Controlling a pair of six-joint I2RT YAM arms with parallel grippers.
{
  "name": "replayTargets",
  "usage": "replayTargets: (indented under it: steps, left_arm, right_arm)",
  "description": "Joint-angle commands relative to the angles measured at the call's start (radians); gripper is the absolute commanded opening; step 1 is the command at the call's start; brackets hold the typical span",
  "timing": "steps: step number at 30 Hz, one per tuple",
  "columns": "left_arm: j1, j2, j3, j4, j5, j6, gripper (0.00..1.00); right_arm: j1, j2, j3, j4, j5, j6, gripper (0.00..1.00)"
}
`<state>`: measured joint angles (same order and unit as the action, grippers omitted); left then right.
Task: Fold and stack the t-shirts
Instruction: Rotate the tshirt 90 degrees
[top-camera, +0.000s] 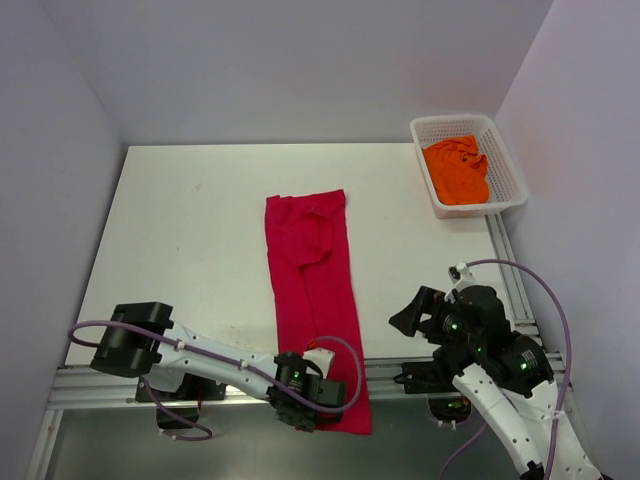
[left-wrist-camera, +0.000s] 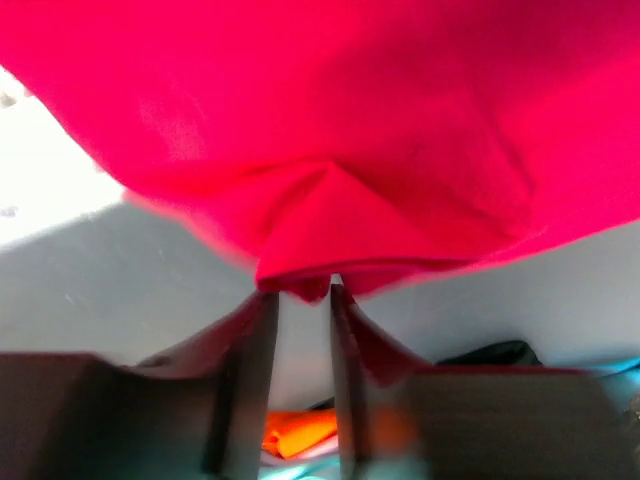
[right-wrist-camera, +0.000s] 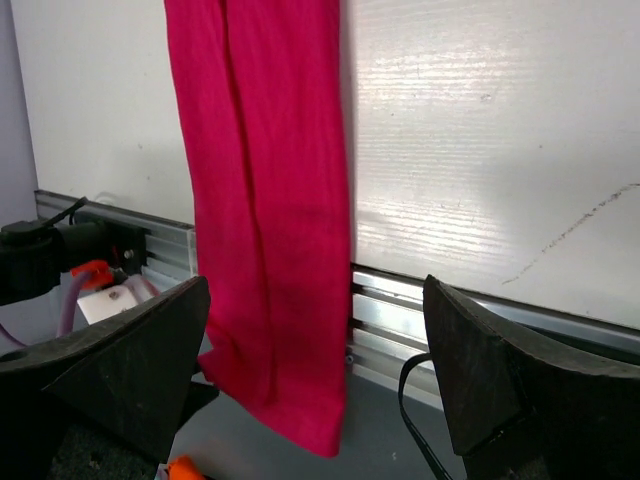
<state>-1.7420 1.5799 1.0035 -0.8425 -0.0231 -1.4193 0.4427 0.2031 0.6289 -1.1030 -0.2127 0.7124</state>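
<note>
1. The red shirt (top-camera: 310, 290) lies on the table (top-camera: 180, 250) as a narrow strip. Its long axis runs from the far middle towards the arms, and its near end hangs over the near edge.
2. The left gripper (left-wrist-camera: 300, 305) is at that near end. Its jaws show a narrow gap, with a pucker of red cloth right at the tips. The wrist view is blurred, so I cannot tell whether the cloth is pinched or free.
3. The right gripper (right-wrist-camera: 315, 300) stands wide apart and holds nothing. It sits to the right of the strip, beside its near part.
4. The orange shirt (top-camera: 457, 172) lies crumpled in the basket (top-camera: 450, 121) at the far right corner.
5. The next fold probably carries the near end along the strip towards the far end. The left arm is nearer.
</note>
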Motion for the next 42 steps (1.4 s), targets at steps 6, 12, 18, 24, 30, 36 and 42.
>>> replayTargets:
  steps: [6, 12, 18, 24, 30, 36, 42]
  left_arm:
    - [-0.027, -0.018, 0.162, -0.217, -0.159, -0.135, 0.83]
    - [0.068, -0.177, 0.164, -0.267, -0.253, -0.15, 0.84]
    - [0.435, -0.377, -0.037, -0.049, -0.215, 0.05, 0.7]
    - [0.823, -0.263, 0.018, 0.101, -0.153, 0.33, 0.42]
    - [1.021, 0.09, 0.265, 0.117, -0.095, 0.489, 0.11]
    - [1.147, 0.343, 0.48, 0.079, -0.055, 0.563, 0.03]
    - [1.223, 0.54, 0.662, 0.02, -0.047, 0.632, 0.01]
  right_arm:
    - [0.005, 0.061, -0.02, 0.136, -0.063, 0.01, 0.93]
    - [0.005, 0.151, -0.04, 0.284, -0.135, 0.03, 0.84]
    - [0.007, 0.381, -0.038, 0.501, -0.2, 0.025, 0.06]
    - [0.013, 0.703, 0.083, 0.65, -0.195, -0.005, 0.0]
    - [0.022, 1.114, 0.331, 0.681, -0.205, -0.088, 0.0]
    - [0.025, 1.479, 0.616, 0.595, -0.197, -0.14, 0.0]
    - [0.027, 1.768, 0.862, 0.516, -0.217, -0.156, 0.0]
